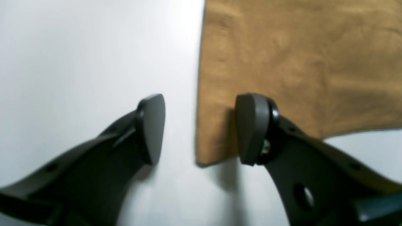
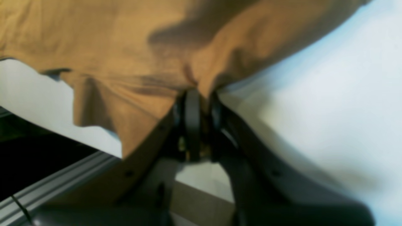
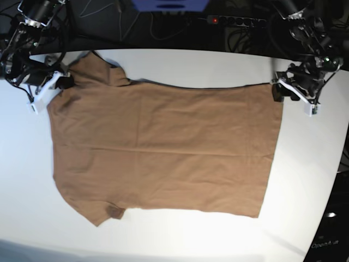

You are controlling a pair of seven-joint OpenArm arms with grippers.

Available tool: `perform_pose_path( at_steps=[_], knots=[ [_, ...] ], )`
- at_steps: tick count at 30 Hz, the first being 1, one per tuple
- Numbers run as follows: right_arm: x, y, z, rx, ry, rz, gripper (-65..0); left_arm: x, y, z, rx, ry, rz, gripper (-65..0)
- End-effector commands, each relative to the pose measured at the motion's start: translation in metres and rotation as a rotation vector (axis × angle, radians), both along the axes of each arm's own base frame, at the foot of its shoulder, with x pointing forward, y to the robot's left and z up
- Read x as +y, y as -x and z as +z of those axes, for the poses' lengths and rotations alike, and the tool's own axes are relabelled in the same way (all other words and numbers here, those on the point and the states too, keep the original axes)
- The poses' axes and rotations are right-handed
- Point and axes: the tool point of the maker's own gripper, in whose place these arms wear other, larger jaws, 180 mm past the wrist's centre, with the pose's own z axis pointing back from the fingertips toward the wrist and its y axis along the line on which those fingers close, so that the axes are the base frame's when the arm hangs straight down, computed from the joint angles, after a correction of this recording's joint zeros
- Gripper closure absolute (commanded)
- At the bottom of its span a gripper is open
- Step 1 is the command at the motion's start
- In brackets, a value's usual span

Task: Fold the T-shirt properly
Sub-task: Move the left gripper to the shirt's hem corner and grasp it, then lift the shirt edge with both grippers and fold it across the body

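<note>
Two claws set at the far corners of the spread shirt

The T-shirt lies flat mid-surface; the right claw, at ten o'clock, pinches its shoulder fabric, while the left claw, at two o'clock, gapes astride the hem corner, seemingly ready to pinch there for a fold.

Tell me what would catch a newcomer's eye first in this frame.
The tan-brown T-shirt dominates, spread nearly flat across the white table. At the shirt's far corner on the base view's left, the right gripper is shut on a pinch of bunched fabric. At the opposite far corner, the left gripper is open, its jaws straddling the shirt's edge, one finger over the cloth and the other over bare table.
</note>
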Motion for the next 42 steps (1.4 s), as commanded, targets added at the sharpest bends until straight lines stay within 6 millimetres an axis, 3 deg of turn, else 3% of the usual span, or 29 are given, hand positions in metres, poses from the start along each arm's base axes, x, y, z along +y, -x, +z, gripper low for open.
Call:
perform_pose_path(
  at_steps=[1,7,16,25,33,39,42],
  knots=[
    [-0.004,-0.009,0.009,-0.041,0.008,0.002,-1.2,-0.008,0.019,-0.014,0.104,0.000,-0.035,-34.6],
    [-0.003,-0.009,0.009,-0.041,0.007,0.001,-1.2,-0.019,0.020,-0.018,0.122,0.007,-0.065,-32.8],
    [-0.003,-0.009,0.009,-0.040,0.006,0.001,-1.2,-0.017,0.027,-0.021,0.137,0.003,-0.066,-2.3],
    [-0.004,-0.010,0.010,-0.044,0.011,0.003,-0.7,-0.011,0.029,-0.018,0.127,0.004,-0.035,-3.4],
    [-0.010,-0.029,0.053,-0.176,0.132,0.056,-0.7,-0.002,0.029,-0.015,0.119,-0.005,-0.009,-3.4],
    [-0.009,-0.036,0.069,-0.226,0.173,0.076,-0.7,0.003,0.028,-0.013,0.114,-0.012,0.001,-3.4],
    [-0.009,-0.039,0.075,-0.243,0.185,0.081,-0.7,0.010,0.018,0.000,0.075,-0.039,0.007,-3.4]
  ],
)
